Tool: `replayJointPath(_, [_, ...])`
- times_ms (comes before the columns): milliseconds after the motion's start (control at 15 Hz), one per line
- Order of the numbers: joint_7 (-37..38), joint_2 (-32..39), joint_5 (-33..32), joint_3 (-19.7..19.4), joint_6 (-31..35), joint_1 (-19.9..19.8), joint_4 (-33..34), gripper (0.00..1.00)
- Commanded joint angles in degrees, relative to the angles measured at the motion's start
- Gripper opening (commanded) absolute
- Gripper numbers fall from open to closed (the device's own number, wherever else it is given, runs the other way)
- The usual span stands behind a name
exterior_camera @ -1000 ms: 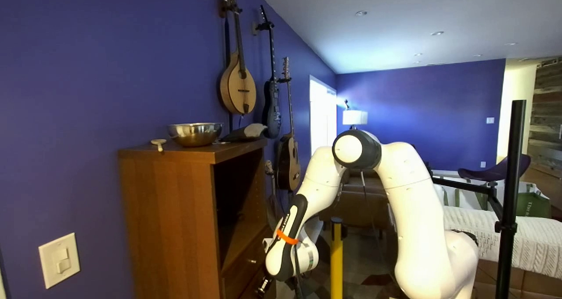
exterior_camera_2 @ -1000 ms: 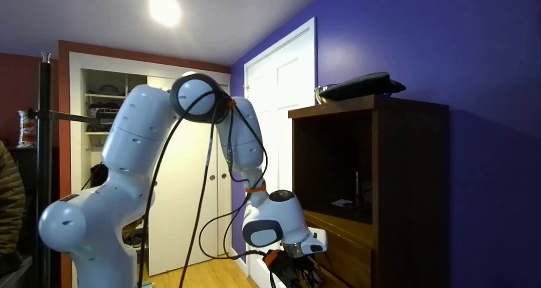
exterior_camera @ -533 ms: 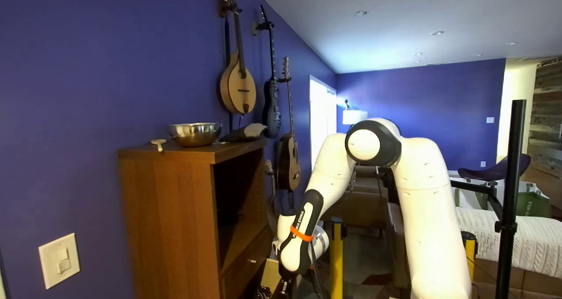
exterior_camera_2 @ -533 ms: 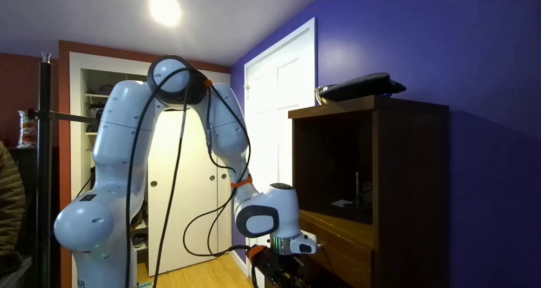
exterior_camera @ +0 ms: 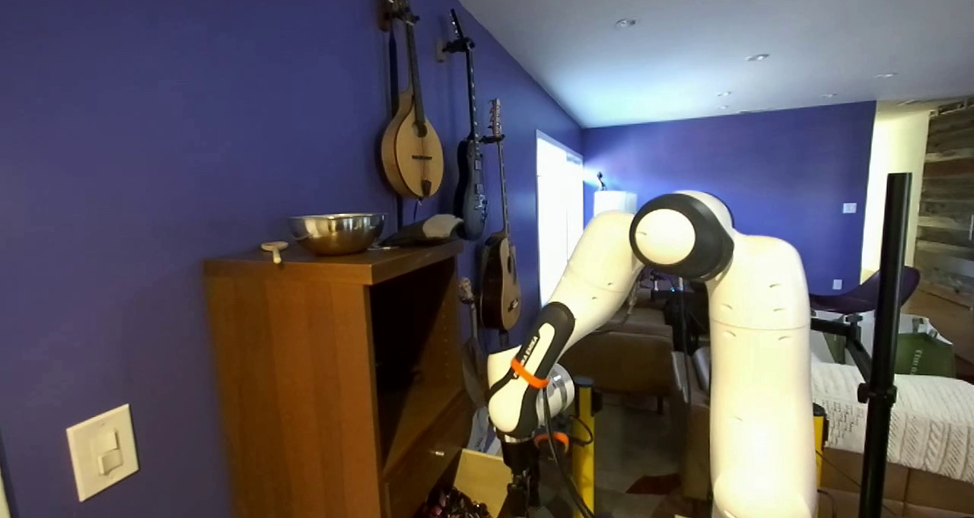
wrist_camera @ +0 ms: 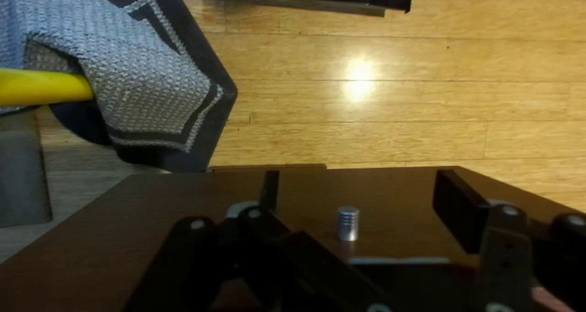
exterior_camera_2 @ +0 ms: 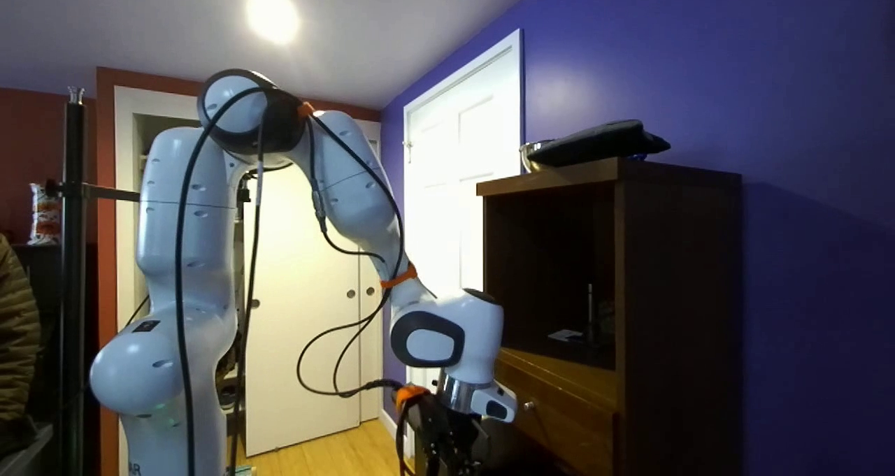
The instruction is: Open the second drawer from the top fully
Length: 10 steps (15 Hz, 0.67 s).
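Wrist view: holding nothing, with gripper [wrist_camera: 359, 195] parted wide to both sides of metal knob [wrist_camera: 348, 224], depth unclear. Presumably fixed to second drawer [exterior_camera: 481, 474], already out behind knob; if not fully, likely to pull along knob's axis.

Wears glossy white shells [exterior_camera: 761, 373] with small oval dimples [exterior_camera_2: 201, 214], a black-ringed elbow [exterior_camera: 679, 236], "EMIKA" lettering [exterior_camera: 526, 354] beside an orange strap [exterior_camera: 529, 374], looping black cables [exterior_camera_2: 180, 252], a silvery wrist collar [exterior_camera_2: 458, 393], and, at the end, a black gripper [wrist_camera: 359, 197] with pale, round screw heads [wrist_camera: 509, 210].
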Motion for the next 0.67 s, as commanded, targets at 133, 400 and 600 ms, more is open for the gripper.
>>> replayJointPath(133, [-3.6, -13.3, 2.4, -1.1, -13.5, 2.2, -0.8, 1.00])
replayJointPath(400, [-3.0, -14.8, 5.8, -1.2, -3.8, 5.6, -1.0, 1.00])
replayJointPath(600, [-2.3, -10.2, 10.7, -1.4, 8.2, 8.5, -0.8, 1.00])
